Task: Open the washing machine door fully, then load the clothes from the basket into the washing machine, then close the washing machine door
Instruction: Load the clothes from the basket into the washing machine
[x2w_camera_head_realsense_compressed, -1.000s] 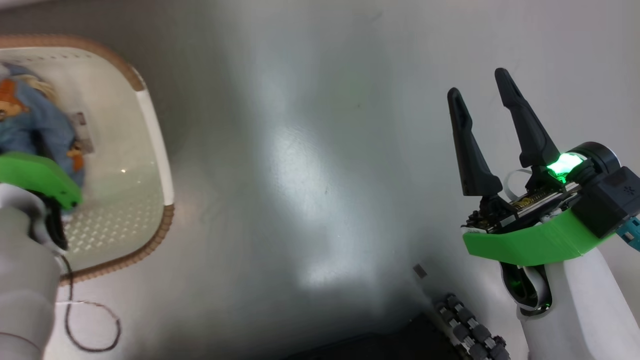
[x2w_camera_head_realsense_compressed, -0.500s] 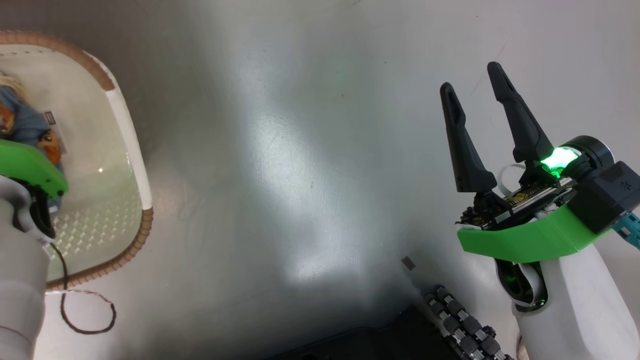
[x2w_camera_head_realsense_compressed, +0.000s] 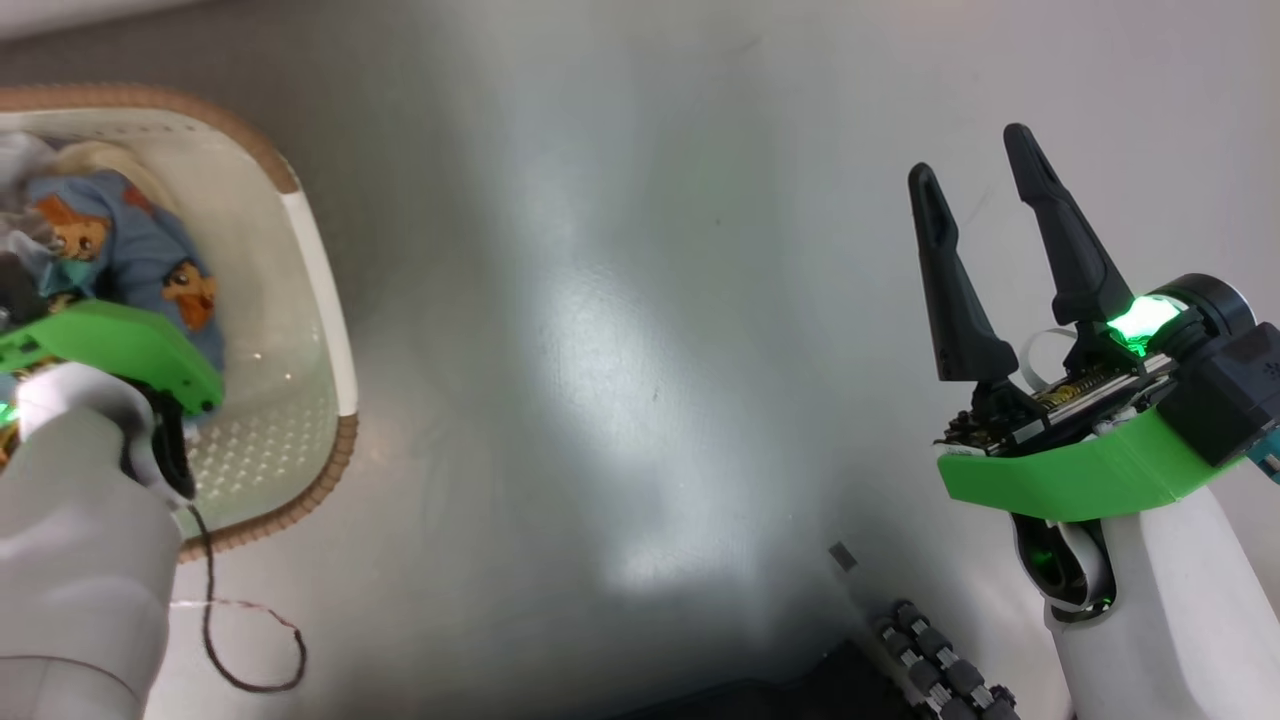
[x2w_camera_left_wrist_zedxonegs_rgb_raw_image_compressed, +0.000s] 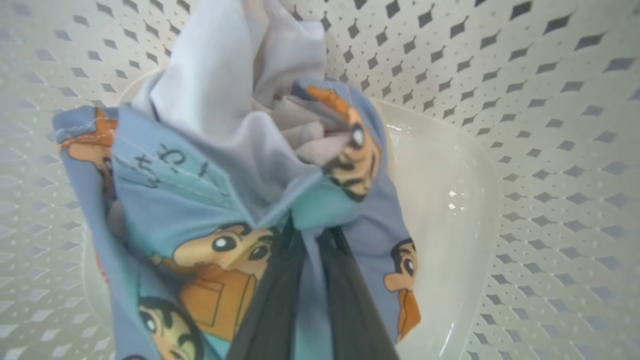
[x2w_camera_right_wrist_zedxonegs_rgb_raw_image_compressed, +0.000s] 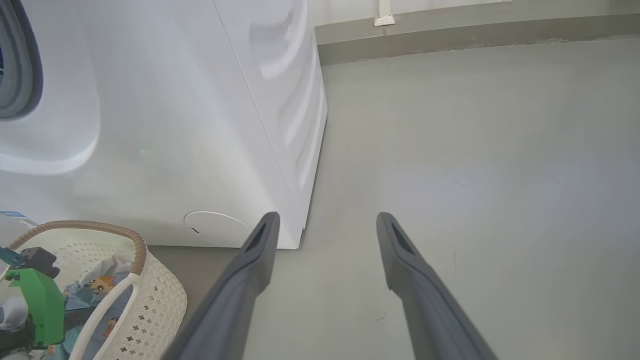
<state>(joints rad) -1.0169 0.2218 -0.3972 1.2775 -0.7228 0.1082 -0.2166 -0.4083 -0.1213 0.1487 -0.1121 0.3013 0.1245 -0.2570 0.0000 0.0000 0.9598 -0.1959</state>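
Where left end effector pinches, clothes bunched, blue, cartoon-printed

clothes in basket, basket before washing machine

The left gripper has its two dark fingers pressed close together, pinching a fold of the clothes. Its pale forearm reaches in from the lower left of the head view. The right gripper hangs free with its fingers spread wide, holding nothing, above its green wrist bracket.
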